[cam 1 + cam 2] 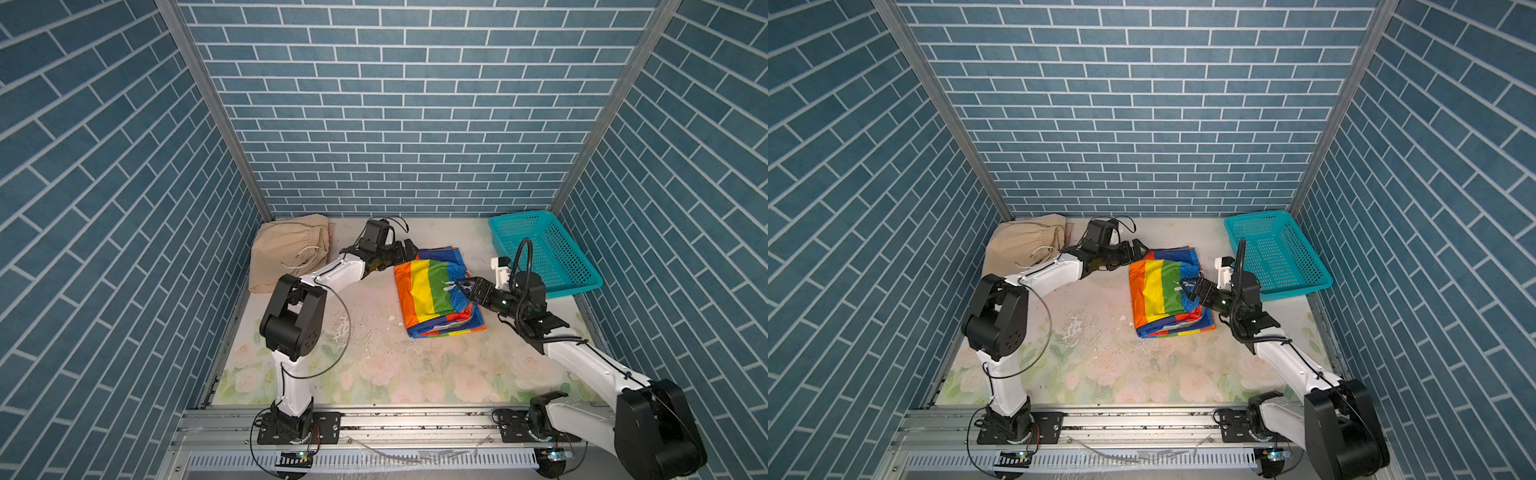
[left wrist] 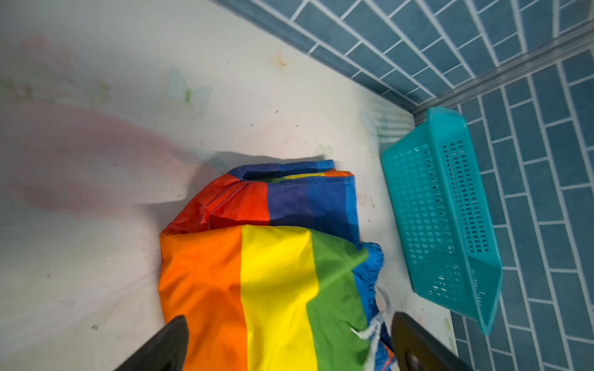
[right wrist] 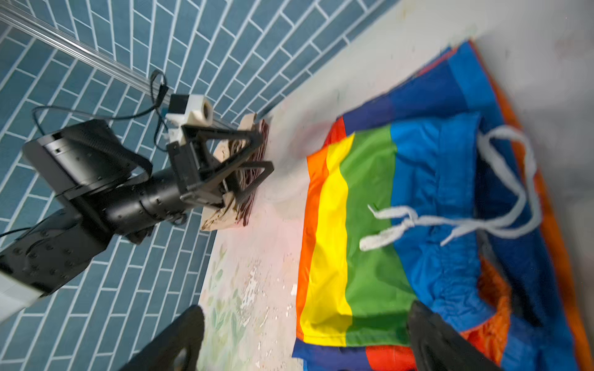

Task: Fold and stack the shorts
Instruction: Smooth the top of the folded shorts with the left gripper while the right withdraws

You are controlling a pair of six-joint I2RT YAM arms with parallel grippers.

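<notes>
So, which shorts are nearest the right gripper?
The rainbow-striped shorts: the open right gripper is at their blue waistband. The beige shorts lie far off in the back left corner.

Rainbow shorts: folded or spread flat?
Folded. The rainbow shorts lie doubled, with the upper layer over striped edges showing beneath.

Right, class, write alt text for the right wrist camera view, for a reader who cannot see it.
Folded rainbow-striped shorts lie on a floral table, white drawstring loose on top. The open right gripper frames the foreground; beyond, the open left gripper hangs before beige shorts at a blue brick wall.
</notes>
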